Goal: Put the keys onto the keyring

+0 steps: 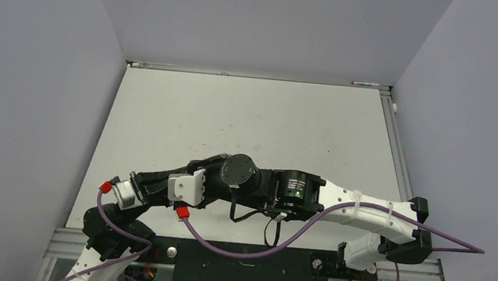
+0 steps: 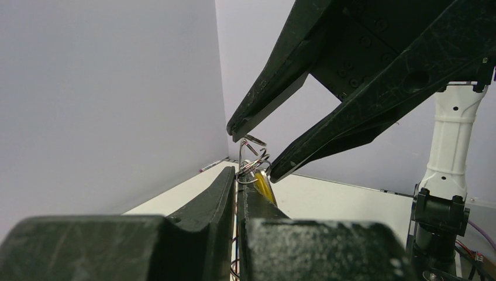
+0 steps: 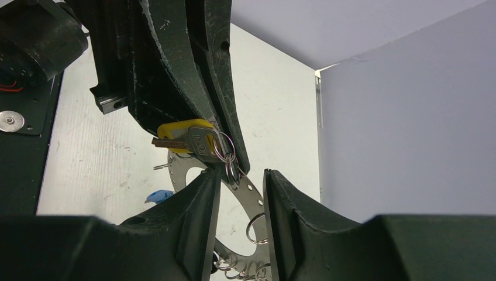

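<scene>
Right wrist view shows the left end effector (image 3: 238, 165) reaching in from above with its jaws pressed together on the keyring (image 3: 245, 187), a flat silvery band with holes and small wire rings hanging from it. A yellow-headed key (image 3: 175, 129) and a silver key (image 3: 200, 144) hang just beside those fingertips, clear of the surface (image 3: 88, 158). The right end effector (image 2: 252, 153) has its jaws partly apart, one on each side of the keyring (no contact that I can make out). A blue key head (image 3: 156, 196) shows lower, beside the left finger.
</scene>
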Motion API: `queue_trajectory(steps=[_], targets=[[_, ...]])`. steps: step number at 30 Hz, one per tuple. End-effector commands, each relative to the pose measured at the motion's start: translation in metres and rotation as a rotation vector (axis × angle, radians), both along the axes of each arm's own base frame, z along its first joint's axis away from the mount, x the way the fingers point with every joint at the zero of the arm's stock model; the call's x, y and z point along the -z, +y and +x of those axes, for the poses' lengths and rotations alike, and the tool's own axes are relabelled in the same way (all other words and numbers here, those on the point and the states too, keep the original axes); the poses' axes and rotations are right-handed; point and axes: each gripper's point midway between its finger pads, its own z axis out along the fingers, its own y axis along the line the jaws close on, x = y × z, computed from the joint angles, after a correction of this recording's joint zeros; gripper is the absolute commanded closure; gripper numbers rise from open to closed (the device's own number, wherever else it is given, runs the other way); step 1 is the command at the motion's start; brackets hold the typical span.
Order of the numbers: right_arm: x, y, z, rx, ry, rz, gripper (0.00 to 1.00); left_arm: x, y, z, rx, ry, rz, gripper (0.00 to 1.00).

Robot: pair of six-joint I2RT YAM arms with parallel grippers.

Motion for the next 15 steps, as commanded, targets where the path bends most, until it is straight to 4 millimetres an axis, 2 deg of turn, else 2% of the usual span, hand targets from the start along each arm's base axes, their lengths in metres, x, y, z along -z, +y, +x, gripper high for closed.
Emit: queue_trajectory(steps=[1,7,15], targets=[[-0.0134,0.0007,0.0087,0.042,-0.025,0.035,0.67,-0.0257,0.0075,-0.0151,0.01,-0.081,-0.046,1.0],[-0.0113,0.0021,0.0113,0.047,-0.033,0.027,0.7,-0.0256,0.007,-0.0158,0.013,-0.084,-0.044,1.0],[-0.0048,0.003,0.016,0.056,-0.051,-0.006,0.79,-0.0246,0.0058,-0.017,0.02,-0.089,-0.036,1.0]])
